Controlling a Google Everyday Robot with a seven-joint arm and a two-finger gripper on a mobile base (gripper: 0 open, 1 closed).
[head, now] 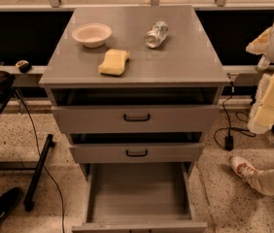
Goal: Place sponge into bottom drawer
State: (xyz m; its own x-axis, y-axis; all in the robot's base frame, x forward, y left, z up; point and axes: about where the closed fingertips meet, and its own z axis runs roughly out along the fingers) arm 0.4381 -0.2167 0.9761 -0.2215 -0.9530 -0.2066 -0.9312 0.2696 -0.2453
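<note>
The pale yellow sponge (113,62) lies on the grey cabinet's top, front left of centre, just in front of a small white bowl (92,34). The bottom drawer (137,191) is pulled fully out, and its flat grey floor is bare. My gripper (251,84) hangs in the air at the far right edge of the view, beside the cabinet's right side and higher than its top. It is well apart from the sponge. Its yellowish padded fingers (273,101) stand apart with nothing between them.
A crushed silver can (156,34) lies on the cabinet top, back right of the sponge. The two upper drawers (137,118) with black handles are slightly ajar. A person's leg and shoe (246,169) are on the floor at the right. Cables (227,130) and a black stand (37,171) flank the cabinet.
</note>
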